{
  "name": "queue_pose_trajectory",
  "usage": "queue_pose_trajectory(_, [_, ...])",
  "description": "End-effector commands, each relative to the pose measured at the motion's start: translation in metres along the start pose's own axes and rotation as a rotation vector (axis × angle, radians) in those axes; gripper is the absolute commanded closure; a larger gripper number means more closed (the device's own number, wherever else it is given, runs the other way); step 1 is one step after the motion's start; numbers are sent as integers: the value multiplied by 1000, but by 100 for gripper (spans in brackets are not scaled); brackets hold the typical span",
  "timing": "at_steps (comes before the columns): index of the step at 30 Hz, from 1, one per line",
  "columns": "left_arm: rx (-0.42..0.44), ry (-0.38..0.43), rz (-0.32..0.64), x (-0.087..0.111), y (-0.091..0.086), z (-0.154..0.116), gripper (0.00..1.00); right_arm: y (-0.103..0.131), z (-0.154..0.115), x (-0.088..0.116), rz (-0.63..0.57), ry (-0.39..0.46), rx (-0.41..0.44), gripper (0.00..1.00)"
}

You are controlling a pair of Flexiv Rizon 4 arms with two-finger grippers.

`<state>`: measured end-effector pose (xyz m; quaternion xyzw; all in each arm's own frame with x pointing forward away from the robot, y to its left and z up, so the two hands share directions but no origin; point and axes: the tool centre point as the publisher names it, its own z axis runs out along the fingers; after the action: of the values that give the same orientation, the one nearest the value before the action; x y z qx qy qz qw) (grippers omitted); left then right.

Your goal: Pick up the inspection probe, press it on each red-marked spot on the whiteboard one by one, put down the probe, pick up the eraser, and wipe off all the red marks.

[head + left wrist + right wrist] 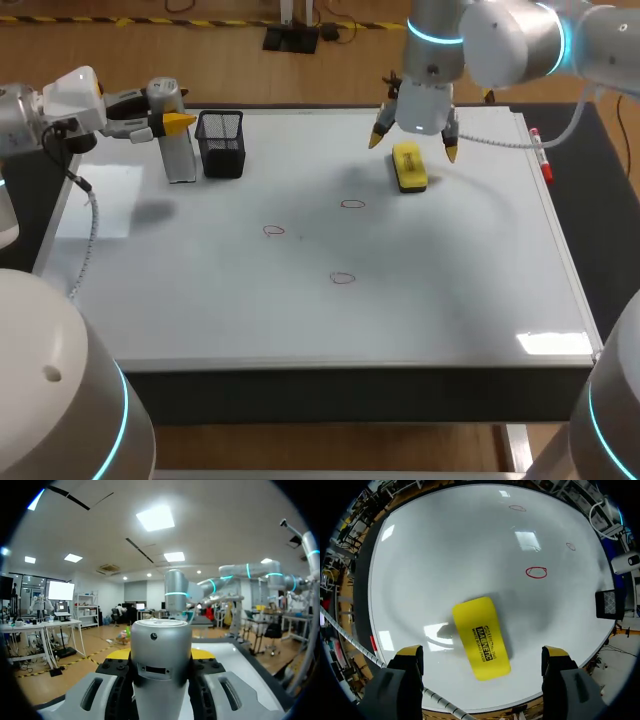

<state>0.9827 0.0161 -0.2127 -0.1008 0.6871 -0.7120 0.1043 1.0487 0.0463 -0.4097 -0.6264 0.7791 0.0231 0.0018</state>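
Note:
The silver cylindrical inspection probe [180, 152] stands upright at the whiteboard's far left, and I cannot tell whether its base touches the board. My left gripper [178, 122] is shut on its upper part. In the left wrist view the probe [161, 645] fills the gap between the fingers of the left gripper [161, 655]. The yellow eraser [410, 166] lies flat at the back right. My right gripper [414, 143] hangs open just above it. From the right wrist, the eraser [481, 637] lies under my right gripper [482, 654], clear of both tips. Three red marks [353, 204] [274, 231] [342, 278] sit mid-board.
A black mesh cup [221, 143] stands right beside the probe, on its right. A red marker pen [541, 156] lies along the whiteboard's [450, 300] right edge. A dark border strip runs along the board's left and right sides.

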Motion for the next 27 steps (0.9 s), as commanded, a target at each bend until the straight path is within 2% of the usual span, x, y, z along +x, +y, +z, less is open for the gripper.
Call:
queue_pose_trajectory(1, [1, -2, 1, 1, -1, 0, 100, 3, 2, -2, -16, 28, 16, 0])
queue_pose_trajectory(10, [1, -2, 1, 1, -1, 0, 100, 2, 4, -1, -67, 54, 40, 0])
queue_pose_trajectory(24, [1, -2, 1, 1, -1, 0, 100, 1, 9, 0, -121, 73, 22, 0])
queue_pose_trajectory(25, [1, -2, 1, 1, -1, 0, 100, 0, 9, 0, -121, 73, 22, 3])
queue_pose_trajectory(26, [1, -2, 1, 1, -1, 0, 100, 0, 9, -1, -122, 72, 21, 10])
queue_pose_trajectory(27, [1, -2, 1, 1, -1, 0, 100, 1, 9, -1, -122, 72, 21, 31])
